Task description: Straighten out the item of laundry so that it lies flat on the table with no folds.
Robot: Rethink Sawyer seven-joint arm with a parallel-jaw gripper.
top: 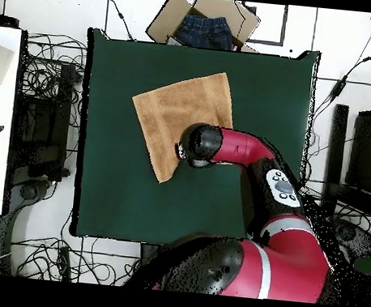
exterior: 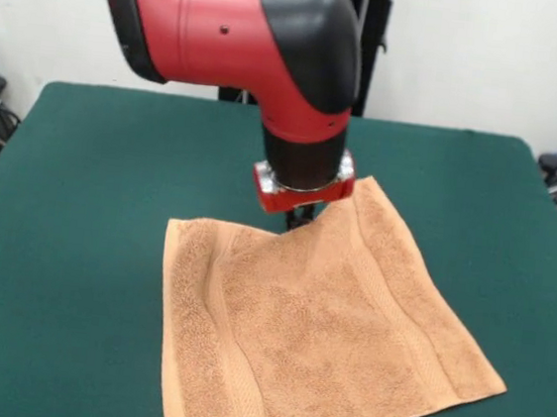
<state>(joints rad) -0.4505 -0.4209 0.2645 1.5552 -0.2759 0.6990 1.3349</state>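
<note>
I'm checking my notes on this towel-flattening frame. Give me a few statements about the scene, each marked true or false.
1. The towel lies spread on the green table. True.
2. The gripper is over the towel's far edge in the front view. True.
3. The towel is rolled into a tight tube. False: it is opened out, roughly square, with slight ripples near the gripper.
4. The towel hangs over the table's edge. False: in the overhead view it sits wholly on the table.
5. A box holding blue cloth sits beyond the table in the overhead view. True.
</note>
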